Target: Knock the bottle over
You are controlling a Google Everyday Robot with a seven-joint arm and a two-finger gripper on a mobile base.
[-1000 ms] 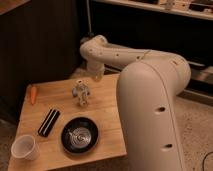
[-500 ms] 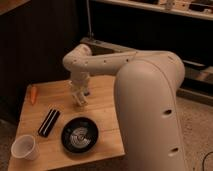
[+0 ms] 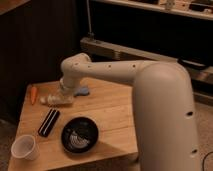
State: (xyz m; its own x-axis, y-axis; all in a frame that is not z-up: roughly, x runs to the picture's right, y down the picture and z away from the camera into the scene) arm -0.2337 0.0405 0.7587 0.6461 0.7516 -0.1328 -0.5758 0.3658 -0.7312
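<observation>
A white cup (image 3: 24, 147) was seen upright at the table's (image 3: 115, 107) front left corner. An orange item (image 3: 33, 94), carrot-like, was placed at the far left edge. A black bar (image 3: 48, 122) was laid flat between cup and bowl, angled. The bottle (image 3: 52, 100) was found lying on its side at the far left of the table, just right of the orange item, neck pointing left. The gripper (image 3: 66, 96) was positioned low at the bottle's right end, apparently touching it; claw state could not be told. A blue object (image 3: 82, 91) was partly hidden just behind the gripper. A black bowl (image 3: 79, 135) was set near the front, right of the bar. The white arm (image 3: 150, 85) was extended in from the right.
</observation>
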